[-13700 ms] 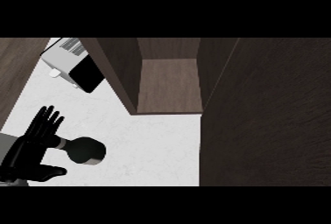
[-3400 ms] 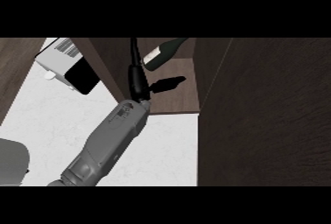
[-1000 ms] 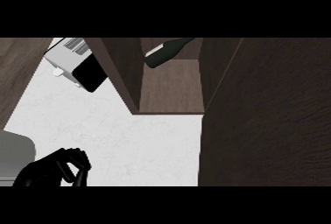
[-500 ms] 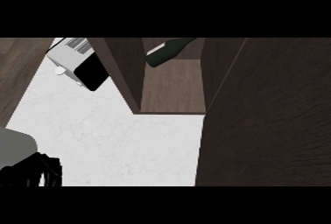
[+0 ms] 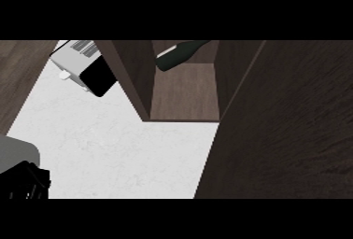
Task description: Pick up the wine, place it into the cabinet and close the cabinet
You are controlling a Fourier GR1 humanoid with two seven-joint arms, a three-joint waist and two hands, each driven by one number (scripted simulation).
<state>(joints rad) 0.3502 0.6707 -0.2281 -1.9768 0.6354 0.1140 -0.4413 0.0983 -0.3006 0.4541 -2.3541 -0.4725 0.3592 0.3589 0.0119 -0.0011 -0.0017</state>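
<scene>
The dark green wine bottle (image 5: pixel 176 54) lies tilted at the back of the open wooden cabinet (image 5: pixel 183 95), its neck pointing up and right. No hand touches it. My left hand (image 5: pixel 24 184) shows as a black shape in the lower left corner, low over the white counter (image 5: pixel 124 149) and far from the cabinet, with its grey forearm (image 5: pixel 15 151) just above it. A large dark wood door panel (image 5: pixel 289 121) fills the right side, its edge running down from the cabinet's right wall. My right hand does not show.
A white toaster (image 5: pixel 77 58) with a black side stands at the counter's back left, beside the cabinet's left wall. Dark wood borders the counter at the far left.
My left hand has pulled back from the cabinet, leaving the bottle inside, and sunk into the lower left corner. The door panel's lower edge has shifted left.
</scene>
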